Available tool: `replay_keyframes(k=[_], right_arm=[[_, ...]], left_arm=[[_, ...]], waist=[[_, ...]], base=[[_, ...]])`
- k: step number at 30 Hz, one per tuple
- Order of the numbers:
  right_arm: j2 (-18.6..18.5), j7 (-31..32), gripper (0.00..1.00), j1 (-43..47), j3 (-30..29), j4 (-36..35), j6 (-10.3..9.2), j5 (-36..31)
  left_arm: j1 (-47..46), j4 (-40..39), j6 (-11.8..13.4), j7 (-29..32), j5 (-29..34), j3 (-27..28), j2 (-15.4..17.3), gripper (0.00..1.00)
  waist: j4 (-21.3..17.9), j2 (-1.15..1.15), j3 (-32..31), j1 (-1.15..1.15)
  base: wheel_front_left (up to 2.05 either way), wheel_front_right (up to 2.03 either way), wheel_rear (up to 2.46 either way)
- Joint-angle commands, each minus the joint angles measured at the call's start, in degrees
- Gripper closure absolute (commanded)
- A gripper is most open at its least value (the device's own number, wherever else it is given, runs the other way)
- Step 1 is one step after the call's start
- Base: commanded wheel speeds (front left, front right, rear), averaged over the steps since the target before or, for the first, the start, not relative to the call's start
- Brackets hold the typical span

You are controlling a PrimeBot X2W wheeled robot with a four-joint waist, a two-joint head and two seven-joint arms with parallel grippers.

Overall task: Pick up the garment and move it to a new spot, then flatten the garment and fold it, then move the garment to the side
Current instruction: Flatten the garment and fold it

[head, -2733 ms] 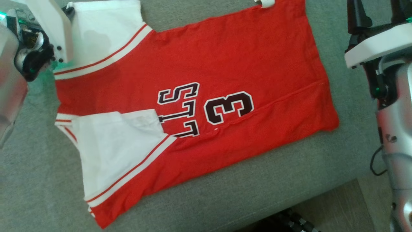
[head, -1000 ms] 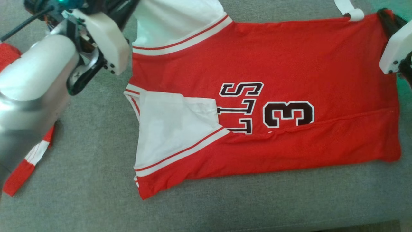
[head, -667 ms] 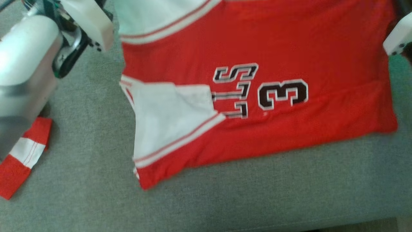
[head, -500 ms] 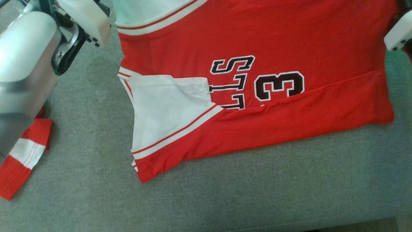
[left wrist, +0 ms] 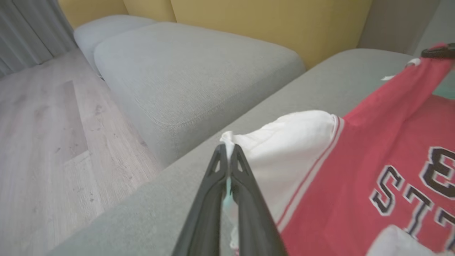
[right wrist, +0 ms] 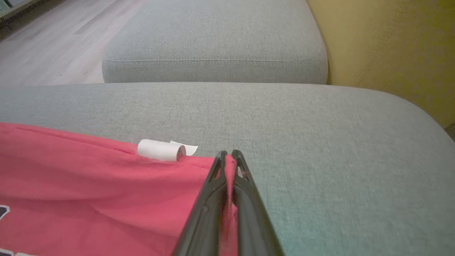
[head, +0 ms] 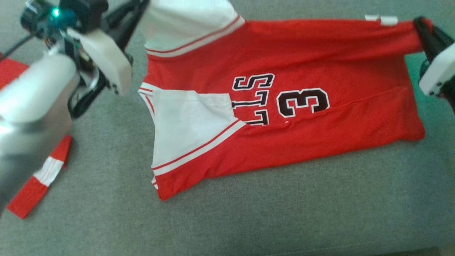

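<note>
Jersey (head: 284, 64): on the sofa cushion (head: 249, 220), far edge raised and stretched taut.
Left fingers (left wrist: 211, 199): clenched on the white shoulder corner.
Right fingers (right wrist: 213, 202): clenched on the red hem corner.
Long axis: left to right, running from one pinch to the other.
Key relation: the loose body lies nearer the robot than both pinches, so the fold probably comes that way.

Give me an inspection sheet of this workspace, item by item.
Surface: grey fabric sofa cushion.
Job's things: red and white basketball jersey, far edge stretched between the grippers, rest lying on the cushion.
Clutter: red and white striped cloth strip, left of jersey.
Grippers: left gripper shut on white sleeve; right gripper shut on red hem corner.
Cables: thin dark cable beside left arm.
Surroundings: yellow backrest, wooden floor.
</note>
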Motion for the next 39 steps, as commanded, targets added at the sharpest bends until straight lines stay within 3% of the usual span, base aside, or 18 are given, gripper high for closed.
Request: replay_keyframes(k=[1, 15, 26, 39], right_arm=[[-2.2, 0.2, 1.0, 1.3, 0.1, -1.1, 0.39, 0.8], [-10.0, 9.7, 1.0, 8.4, 5.5, -5.5, 0.39, 9.4], [-12.7, 16.5, 1.0, 10.8, 7.8, -7.7, 0.39, 13.3], [-13.1, 21.9, 1.0, 12.0, 8.2, -9.3, 0.39, 17.0]], left_arm=[[-1.8, -1.3, -0.2, 0.4, -0.5, 1.8, 2.8, 1.0], [9.5, -20.6, -0.2, 14.5, -8.3, -2.3, 12.7, 1.0], [14.4, -28.4, -0.3, 21.8, -10.7, -3.5, 16.1, 1.0], [17.3, -33.9, -0.8, 29.9, -15.3, -4.0, 19.3, 1.0]], waist=[[0.3, 0.0, -0.9, 0.0], [2.1, 0.0, -5.9, 0.0], [1.7, 0.0, -7.0, 0.0], [0.6, 0.0, -8.3, 0.0]], base=[[0.0, 0.0, 0.0], [0.0, 0.0, 0.0], [0.0, 0.0, 0.0], [0.0, 0.0, 0.0]])
